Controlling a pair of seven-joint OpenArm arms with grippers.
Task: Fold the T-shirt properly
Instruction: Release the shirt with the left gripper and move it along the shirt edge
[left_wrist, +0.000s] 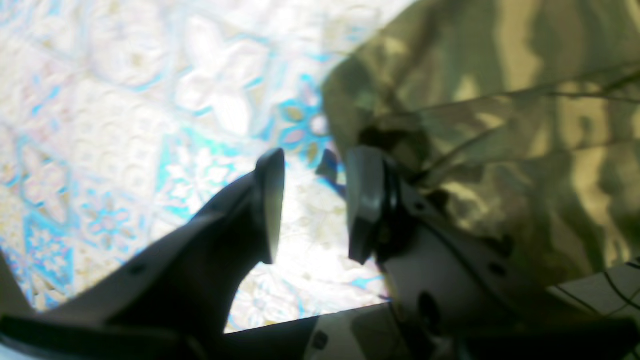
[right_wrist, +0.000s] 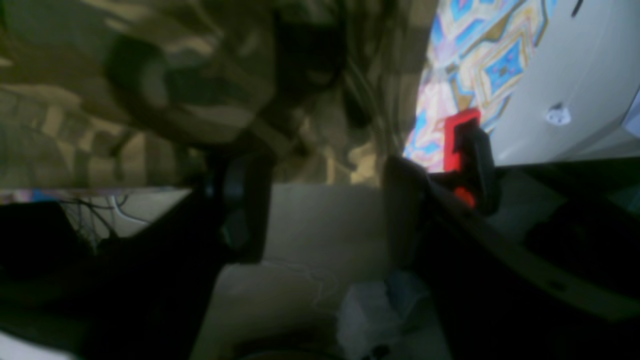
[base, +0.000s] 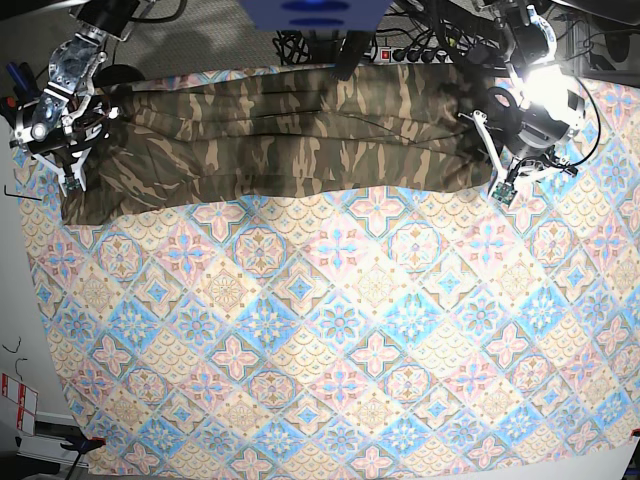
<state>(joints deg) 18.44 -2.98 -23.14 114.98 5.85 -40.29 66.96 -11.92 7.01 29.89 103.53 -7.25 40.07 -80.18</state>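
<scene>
Jaws, left gripper: spread, nothing between them; patterned cloth shows through the gap. One finger is at the shirt's edge, whether touching it cannot be told.

Jaws, right gripper: spread, gap bare; camouflage fabric lies well below the fingertips, not pinched.

Shirt: camouflage print, olive, brown, tan. Lies as a long band across the far edge of the table, folded lengthwise with several creases running along it. One end sits by the right gripper on the base view's left, the other by the left gripper on that view's right. Collar and label not visible.

Table cover: tiled pattern in blue, pink and cream, flat, most of it bare of the shirt.

Handling, judged: soft, light, limp cloth. It will sag and drape when lifted, and layers may slide apart or bunch if only one layer is caught. Not fragile. Slip on the cover looks likely, so dragging may shift the whole band.

Hold points, judged: the two end corners of the band, each gripper pinching through all layers at its own end, close to the near edge, so the ends can be carried toward the middle evenly. Uneven grips would skew the fold.
</scene>
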